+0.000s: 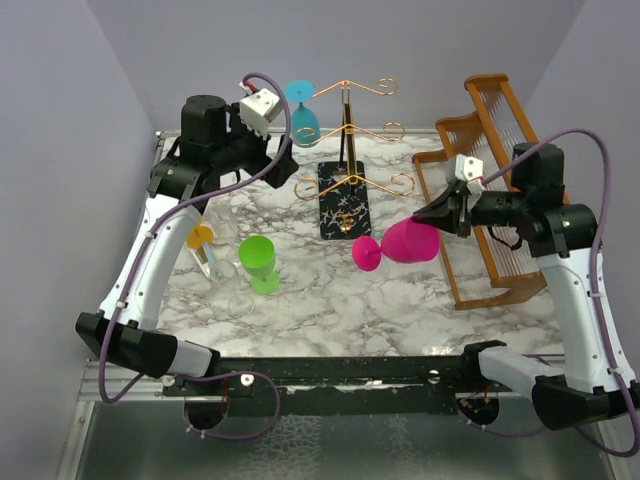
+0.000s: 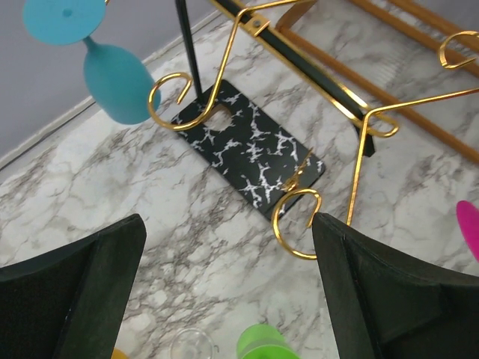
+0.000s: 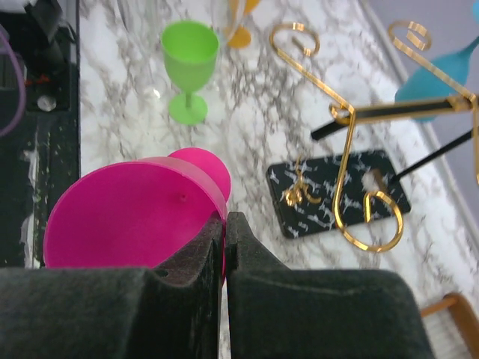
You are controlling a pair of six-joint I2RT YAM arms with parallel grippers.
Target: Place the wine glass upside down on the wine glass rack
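Note:
A pink wine glass [image 1: 405, 243] [image 3: 127, 217] is tipped on its side just right of the rack's base, its foot pointing left. My right gripper [image 1: 422, 217] [image 3: 224, 221] is shut on its rim, one finger inside the bowl and one outside. The wine glass rack [image 1: 347, 130] [image 2: 247, 149] [image 3: 352, 112], gold wire with scroll arms on a black speckled base, stands at the back centre. A teal glass [image 1: 302, 110] [image 2: 112, 78] hangs upside down from its left arm. My left gripper [image 1: 283, 163] [image 2: 228, 221] hovers open and empty left of the rack.
A green glass [image 1: 260, 262] [image 3: 189, 63] stands upright at the left. An orange glass [image 1: 200, 240] and a clear glass [image 2: 191, 345] sit beside it. A brown wooden slatted rack [image 1: 490, 200] fills the right side, behind my right arm.

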